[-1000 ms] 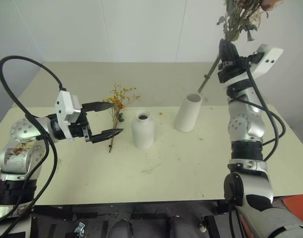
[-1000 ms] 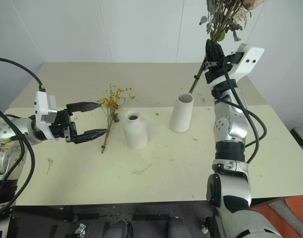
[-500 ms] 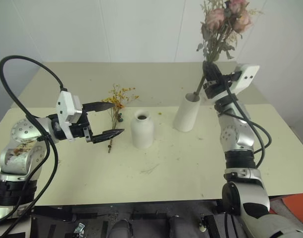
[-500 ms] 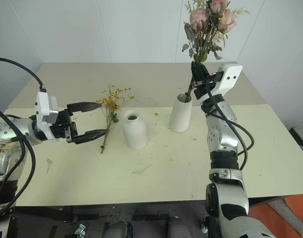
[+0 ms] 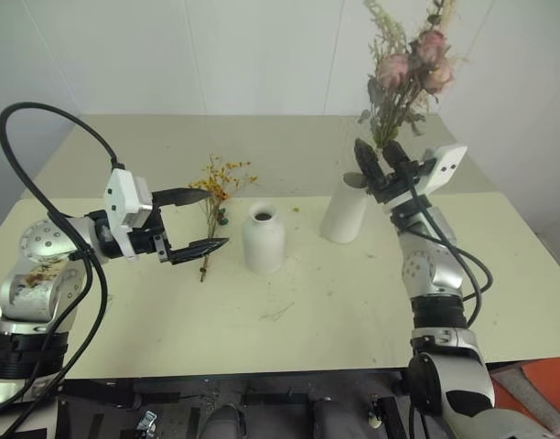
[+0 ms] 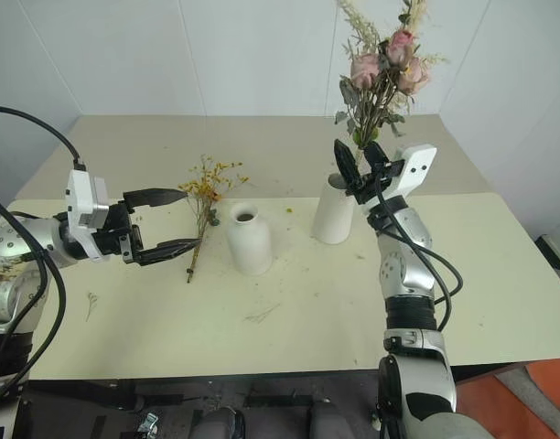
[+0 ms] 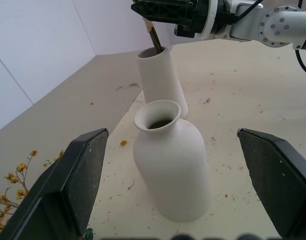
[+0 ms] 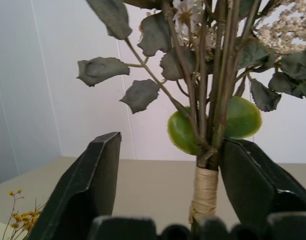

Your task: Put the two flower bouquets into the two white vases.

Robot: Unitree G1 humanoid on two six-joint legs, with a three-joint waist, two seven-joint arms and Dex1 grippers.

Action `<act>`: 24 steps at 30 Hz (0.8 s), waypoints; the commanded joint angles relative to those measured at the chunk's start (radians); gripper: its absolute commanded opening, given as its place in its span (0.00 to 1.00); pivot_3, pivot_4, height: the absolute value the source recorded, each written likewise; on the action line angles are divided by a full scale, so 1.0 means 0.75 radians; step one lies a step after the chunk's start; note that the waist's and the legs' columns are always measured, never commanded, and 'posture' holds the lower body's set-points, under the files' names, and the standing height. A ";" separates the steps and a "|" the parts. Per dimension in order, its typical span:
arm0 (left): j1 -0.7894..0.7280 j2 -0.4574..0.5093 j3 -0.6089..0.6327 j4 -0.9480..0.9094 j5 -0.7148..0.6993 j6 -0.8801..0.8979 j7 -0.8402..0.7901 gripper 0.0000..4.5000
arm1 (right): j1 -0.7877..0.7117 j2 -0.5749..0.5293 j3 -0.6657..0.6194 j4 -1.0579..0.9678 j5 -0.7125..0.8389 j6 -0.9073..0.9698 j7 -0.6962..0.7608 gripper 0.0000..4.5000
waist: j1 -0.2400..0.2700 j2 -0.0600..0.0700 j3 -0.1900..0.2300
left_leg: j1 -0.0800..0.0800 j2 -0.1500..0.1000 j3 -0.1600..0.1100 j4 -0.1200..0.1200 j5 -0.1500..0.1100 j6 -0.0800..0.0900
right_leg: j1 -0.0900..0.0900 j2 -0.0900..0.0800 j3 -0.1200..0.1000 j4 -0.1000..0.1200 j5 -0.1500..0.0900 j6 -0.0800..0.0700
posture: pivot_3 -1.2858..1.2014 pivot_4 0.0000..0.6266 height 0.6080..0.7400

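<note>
One bouquet left: yellow spray (image 5: pixel 216 197) lies flat on table (image 5: pixel 353 302), long axis running away from robot, just past L gripper (image 5: pixel 199 222), jaws wide open. Rose bunch (image 6: pixel 376 87) stands in tall vase (image 6: pixel 333 212); R gripper (image 6: pixel 358 163) open around stems. L arm nearer; bottle vase (image 5: pixel 263 240) beside spray.

Head eyes look down over the table (image 5: pixel 289 311); the right wrist camera sits close to the rose stems, the left sees the tall vase (image 7: pixel 160 75) behind the bottle vase

On the table (image 5: pixel 307 320) I see the spray of small flowers (image 5: pixel 216 206) lying leftmost, the bottle-shaped vase (image 5: pixel 263 238) to its right, and the cylinder vase (image 5: pixel 346 212) farther right, holding the rose bouquet (image 5: pixel 403 87) upright.
</note>
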 commanded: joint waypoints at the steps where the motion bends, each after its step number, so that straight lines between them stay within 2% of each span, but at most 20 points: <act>1: -0.029 0.005 0.007 0.005 0.006 -0.034 -0.012 1.00 | 0.060 -0.007 0.032 -0.136 -0.009 -0.001 0.011 0.99 | 0.000 0.000 0.000 | 0.000 0.000 0.000 0.000 0.000 0.000 | 0.000 0.000 0.000 0.000 0.000 0.000 | 0.52 0.24 1.00; 7: -0.045 -0.001 -0.001 0.031 0.016 -0.046 -0.023 1.00 | 0.169 -0.079 0.141 -0.233 -0.127 -0.009 0.051 0.99 | 0.000 0.000 0.000 | 0.000 0.000 0.000 0.000 0.000 0.000 | 0.000 0.000 0.000 0.000 0.000 0.000 | 0.52 0.24 1.00; 14: -0.057 -0.017 -0.009 0.053 0.035 -0.061 -0.021 1.00 | 0.133 -0.208 0.170 -0.192 -0.282 0.011 0.004 0.99 | 0.001 0.000 0.000 | 0.000 0.000 0.000 0.000 0.000 0.000 | 0.000 0.000 0.000 0.000 0.000 0.000 | 0.52 0.24 1.00; 24: 0.009 0.006 0.038 0.015 0.024 -0.051 0.000 1.00 | 0.267 -0.432 0.042 -0.318 -0.188 0.082 0.111 0.99 | 0.007 0.000 0.000 | 0.000 0.000 0.000 0.000 0.000 0.000 | 0.001 0.000 0.000 -0.001 0.000 0.000 | 0.52 0.24 1.00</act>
